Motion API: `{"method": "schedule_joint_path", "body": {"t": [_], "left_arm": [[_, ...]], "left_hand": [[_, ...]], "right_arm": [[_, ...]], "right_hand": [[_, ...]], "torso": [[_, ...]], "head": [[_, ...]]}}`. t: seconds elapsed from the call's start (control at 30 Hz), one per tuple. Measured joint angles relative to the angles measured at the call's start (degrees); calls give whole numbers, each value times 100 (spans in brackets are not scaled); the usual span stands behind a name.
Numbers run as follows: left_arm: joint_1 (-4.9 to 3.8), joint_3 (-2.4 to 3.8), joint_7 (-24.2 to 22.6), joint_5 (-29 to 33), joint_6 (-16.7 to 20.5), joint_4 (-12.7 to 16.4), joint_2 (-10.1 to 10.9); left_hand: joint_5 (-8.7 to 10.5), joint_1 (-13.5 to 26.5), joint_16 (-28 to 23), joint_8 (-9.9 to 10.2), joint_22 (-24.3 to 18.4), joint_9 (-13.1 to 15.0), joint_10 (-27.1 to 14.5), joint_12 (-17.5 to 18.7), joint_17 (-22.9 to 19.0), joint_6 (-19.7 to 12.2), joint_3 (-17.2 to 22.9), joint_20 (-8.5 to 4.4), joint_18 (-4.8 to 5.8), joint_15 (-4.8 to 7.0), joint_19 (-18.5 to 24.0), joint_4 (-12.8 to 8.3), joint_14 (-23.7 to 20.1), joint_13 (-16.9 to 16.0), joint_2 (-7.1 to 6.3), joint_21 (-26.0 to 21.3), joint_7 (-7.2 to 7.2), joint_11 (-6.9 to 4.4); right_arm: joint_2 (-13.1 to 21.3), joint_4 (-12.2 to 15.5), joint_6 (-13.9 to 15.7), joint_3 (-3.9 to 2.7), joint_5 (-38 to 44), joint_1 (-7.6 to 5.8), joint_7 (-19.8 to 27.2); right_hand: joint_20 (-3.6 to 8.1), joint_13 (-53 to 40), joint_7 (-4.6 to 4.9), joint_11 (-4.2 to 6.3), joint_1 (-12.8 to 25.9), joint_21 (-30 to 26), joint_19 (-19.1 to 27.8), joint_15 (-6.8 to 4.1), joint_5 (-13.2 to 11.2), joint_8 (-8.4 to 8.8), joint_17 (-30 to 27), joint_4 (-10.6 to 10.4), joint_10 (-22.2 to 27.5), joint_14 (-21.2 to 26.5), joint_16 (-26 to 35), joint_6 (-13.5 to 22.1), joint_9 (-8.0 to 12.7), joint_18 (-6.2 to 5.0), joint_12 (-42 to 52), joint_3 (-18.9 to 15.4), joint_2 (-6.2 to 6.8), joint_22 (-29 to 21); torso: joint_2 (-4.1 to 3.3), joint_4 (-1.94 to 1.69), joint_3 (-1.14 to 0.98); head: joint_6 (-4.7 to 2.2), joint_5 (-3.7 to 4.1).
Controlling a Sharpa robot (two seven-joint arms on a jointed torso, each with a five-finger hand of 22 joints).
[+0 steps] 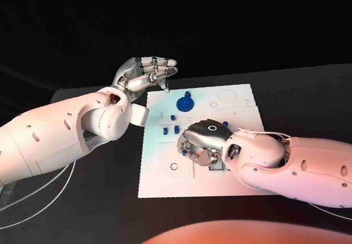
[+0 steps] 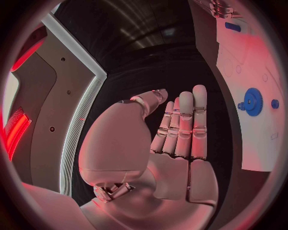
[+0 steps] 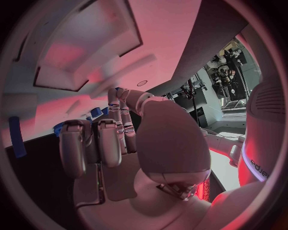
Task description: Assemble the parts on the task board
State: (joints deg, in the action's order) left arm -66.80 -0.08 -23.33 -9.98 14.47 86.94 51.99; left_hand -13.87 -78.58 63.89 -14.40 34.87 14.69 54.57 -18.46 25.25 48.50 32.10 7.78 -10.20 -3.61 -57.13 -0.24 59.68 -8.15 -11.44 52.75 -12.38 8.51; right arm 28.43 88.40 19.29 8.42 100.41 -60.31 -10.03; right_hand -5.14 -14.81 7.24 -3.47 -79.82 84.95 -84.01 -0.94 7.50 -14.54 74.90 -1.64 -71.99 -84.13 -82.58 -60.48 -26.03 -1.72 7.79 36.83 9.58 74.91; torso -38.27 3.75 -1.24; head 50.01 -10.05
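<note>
We see the left silver hand (image 1: 144, 74) held above the far left corner of the flat white task board (image 1: 169, 182), fingers straight and together, holding nothing. The right silver hand (image 1: 204, 141) is held above the board's middle; it most likely grips a part. A round blue toothed gear (image 1: 185, 102) stands near the far edge, small blue pegs (image 1: 173, 118) nearby.

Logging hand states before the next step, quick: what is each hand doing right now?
Left hand: open, holding nothing, raised beyond the task board.
Right hand: above the board; most likely holding a part.
</note>
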Motion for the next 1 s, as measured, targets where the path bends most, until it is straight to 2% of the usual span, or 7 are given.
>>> {"method": "schedule_joint_path", "body": {"t": [0.17,0.3,0.37,0.47,0.77,0.93,1.0], "left_arm": [[0,0,2,-1,0,0,0],[0,0,4,-1,0,0,2],[-1,0,4,-1,0,0,5],[-1,0,6,-1,0,-1,8],[-1,0,8,-1,0,-3,30],[0,-2,10,-1,-2,6,59],[0,-2,12,-1,-5,10,71]], "left_hand": [[0,0,0,0,0,0,0,0,0,0,0,0,0,0,0,0,0,0,0,0,0,0],[0,0,0,0,0,0,0,0,0,1,0,0,0,0,0,0,0,0,0,0,1,0],[0,0,0,0,0,0,0,0,0,1,0,0,-1,0,0,0,0,0,0,0,1,0],[0,0,0,0,0,0,0,0,1,2,0,0,0,0,0,0,0,-1,0,0,2,0],[0,0,0,0,0,-3,0,0,-6,2,0,21,0,0,21,0,0,5,0,0,2,0],[0,0,0,0,0,-5,0,-19,-6,2,0,21,0,0,21,0,0,4,0,0,2,0],[0,0,0,0,0,-5,-2,-19,-6,2,0,21,0,0,21,0,0,4,0,0,2,-2]], "right_arm": [[-9,-13,-27,-1,1,-3,-1],[19,8,-20,6,0,-2,-1],[55,48,4,14,0,3,-1],[138,117,64,17,7,7,-12],[563,502,277,-32,17,-61,-36],[949,834,404,-101,-49,-216,-29],[1159,968,438,-136,-113,-348,-20]], "right_hand": [[0,28,109,-52,219,-116,0,2,-23,116,0,16,204,2,0,215,19,0,-194,-16,57,4],[-68,125,235,-189,482,-456,1,152,16,347,5,-52,551,5,118,543,141,0,-390,-83,215,3],[-103,224,269,-252,525,-660,-1,167,16,439,3,-57,764,20,190,658,185,-1,-433,-89,289,3],[-132,261,275,-288,522,-854,-7,187,16,466,-60,-57,888,1,255,683,211,-92,-442,-89,351,3],[-155,342,265,-306,514,-1078,11,207,16,492,-160,-65,1050,21,310,696,226,-92,-422,-127,358,3],[-155,356,266,-306,514,-1078,11,207,16,492,-158,-65,1050,21,310,696,226,-92,-364,-127,358,2],[-155,357,266,-306,514,-1078,11,206,16,492,-132,-65,1050,21,310,696,226,-92,-364,-127,358,2]], "torso": [[1,1,-2],[2,1,-2],[3,1,-2],[2,1,-2],[5,10,-3],[7,14,-4],[8,14,-4]], "head": [[0,4],[0,3],[0,1],[0,-1],[0,10],[-27,44],[-43,70]]}}
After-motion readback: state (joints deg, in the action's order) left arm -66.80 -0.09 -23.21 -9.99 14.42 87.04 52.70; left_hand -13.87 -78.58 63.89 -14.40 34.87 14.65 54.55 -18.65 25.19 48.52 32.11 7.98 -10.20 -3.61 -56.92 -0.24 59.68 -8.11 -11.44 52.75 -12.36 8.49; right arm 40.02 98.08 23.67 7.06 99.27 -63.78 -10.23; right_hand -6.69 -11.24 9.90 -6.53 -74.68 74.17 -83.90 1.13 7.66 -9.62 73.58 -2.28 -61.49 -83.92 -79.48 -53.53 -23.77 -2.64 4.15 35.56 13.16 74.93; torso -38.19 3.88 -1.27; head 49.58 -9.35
